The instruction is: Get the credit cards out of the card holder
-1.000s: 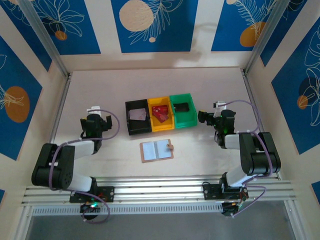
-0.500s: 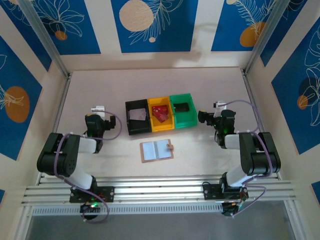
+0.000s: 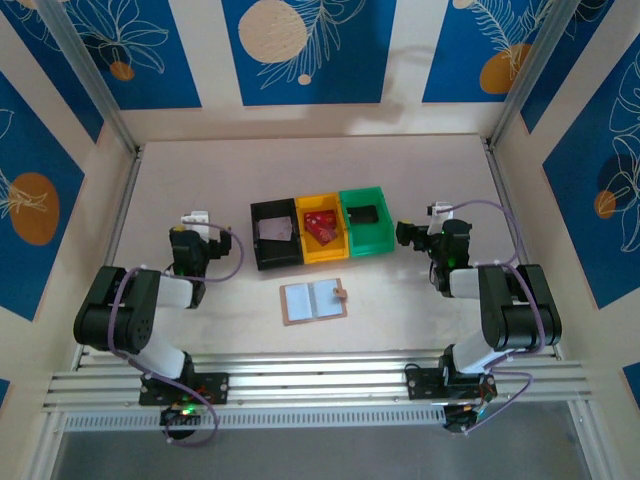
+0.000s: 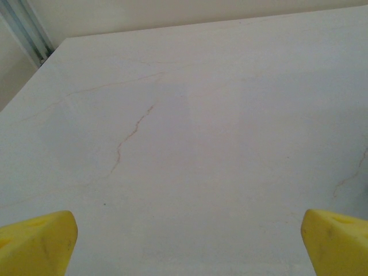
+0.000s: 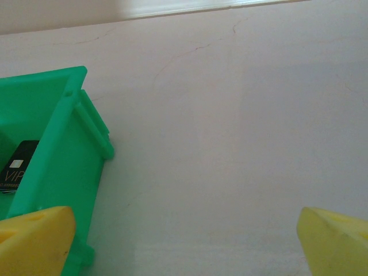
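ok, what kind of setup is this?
Probably a lab data-collection cell: left arm and right arm bolted to an aluminium rail, table walled by blue panels, three bins near an open card holder.

- Table [image 4: 190, 144]: pale, smooth, low-sheen top, with thin reddish hairline veins running through it like stone-look laminate.
- Green bin [image 5: 63, 172]: moulded plastic, slick, with a soft shine along the ribs.
- Black card [image 5: 17, 167] inside it: smooth plastic with pale print.
- Yellow fingertips [image 4: 34, 241] on the left gripper [image 4: 187, 244]: matt, faintly grainy plastic.
- Card holder [image 3: 314, 300]: tan leather-like border, pale matt pockets.
- Rail [image 3: 320, 375] at the near edge: ribbed bare metal, silvery.
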